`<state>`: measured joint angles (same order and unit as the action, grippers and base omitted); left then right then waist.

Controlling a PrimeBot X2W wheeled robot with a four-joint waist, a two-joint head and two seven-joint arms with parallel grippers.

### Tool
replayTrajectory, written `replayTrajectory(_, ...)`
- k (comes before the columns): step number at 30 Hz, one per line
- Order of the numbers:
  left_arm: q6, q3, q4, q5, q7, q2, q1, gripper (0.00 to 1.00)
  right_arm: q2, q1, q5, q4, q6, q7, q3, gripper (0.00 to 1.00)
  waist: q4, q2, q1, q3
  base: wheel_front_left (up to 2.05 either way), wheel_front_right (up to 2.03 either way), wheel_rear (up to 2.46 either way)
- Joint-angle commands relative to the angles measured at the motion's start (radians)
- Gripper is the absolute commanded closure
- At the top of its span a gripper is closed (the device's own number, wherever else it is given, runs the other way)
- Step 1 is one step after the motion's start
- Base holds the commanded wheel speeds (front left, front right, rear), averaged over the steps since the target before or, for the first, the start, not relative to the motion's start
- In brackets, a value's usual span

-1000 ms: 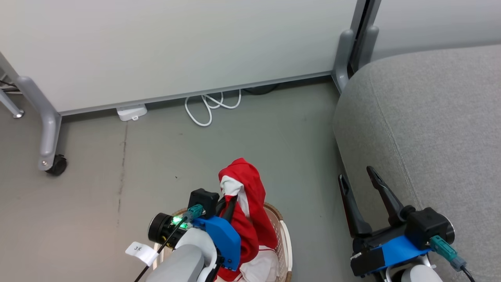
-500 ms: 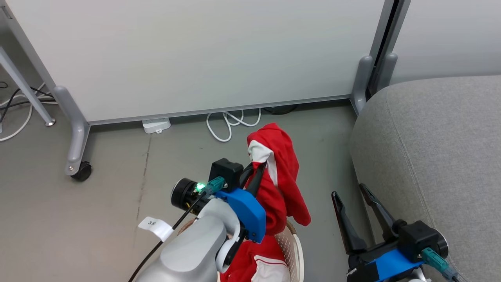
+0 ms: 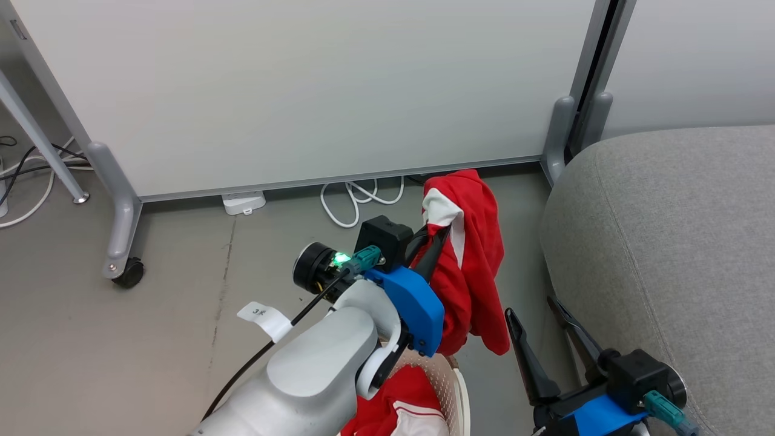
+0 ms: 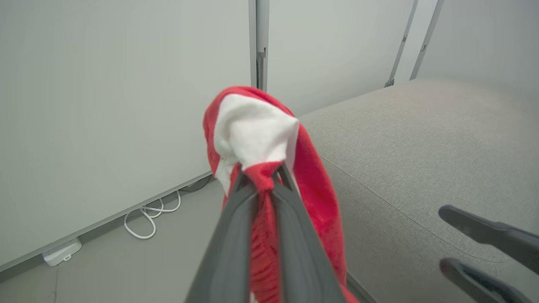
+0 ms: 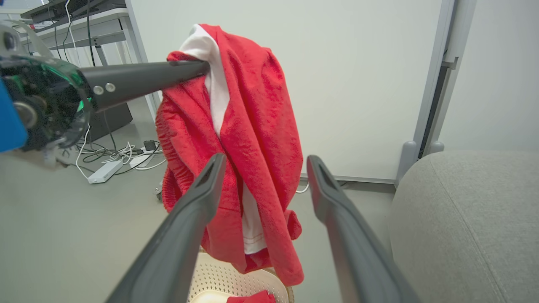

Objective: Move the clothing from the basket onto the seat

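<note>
Your left pincer (image 3: 437, 237) is almost closed and it grips a red garment (image 3: 469, 260) by a bunched fold, at the place where a white panel meets the red. The garment hangs free from the fingers, raised above the basket (image 3: 453, 387). In the right wrist view its lowest edge is close over the basket's rim, and I cannot tell if it touches. The garment is between the basket and the seat (image 3: 666, 242), near the seat's rounded edge but not on it. In the left wrist view the two fingers press together on the cloth, and the seat lies behind it and to the right.

Your right pincer (image 3: 530, 306) is wide and holds nothing. It is low, just beside the seat's edge, with the fingers pointing toward the hanging garment and apart from it.

A second garment (image 3: 402, 412), red with a white part, lies in the basket, partly hidden by your left forearm (image 3: 327, 375). The basket stands on the grey floor (image 3: 181, 303). Behind it is a pale partition (image 3: 303, 91), and a white cable (image 3: 357, 203) lies looped under its lower edge.
</note>
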<state>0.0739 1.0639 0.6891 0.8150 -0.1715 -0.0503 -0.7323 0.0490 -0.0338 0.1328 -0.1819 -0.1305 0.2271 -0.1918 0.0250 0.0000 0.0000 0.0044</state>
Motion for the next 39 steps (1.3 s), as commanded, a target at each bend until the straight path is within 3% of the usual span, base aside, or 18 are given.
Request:
replayTrajectory(1, 0.004, 0.008, -0.006, 0.007, 0.005, 0.0, -0.019, 1.0, 0.002, 0.017, 0.0, 0.003, 0.0, -0.003, 0.001, 0.0, 0.002, 0.0, 0.0, -0.003, 0.0, 0.0, 0.0)
replayTrajectory(23, 0.032, 0.125, 0.004, 0.124, -0.018, 0.0, -0.076, 1.0, 0.003, 0.005, 0.023, -0.01, 0.0, -0.032, -0.062, 0.0, 0.001, 0.0, 0.0, -0.005, 0.0, 0.0, 0.0)
replayTrajectory(39, 0.04, 0.172, -0.001, 0.172, -0.034, 0.0, -0.099, 1.0, 0.003, -0.133, 0.059, -0.168, 0.0, -0.11, -0.14, 0.0, 0.005, 0.0, 0.0, -0.004, 0.0, 0.0, 0.0)
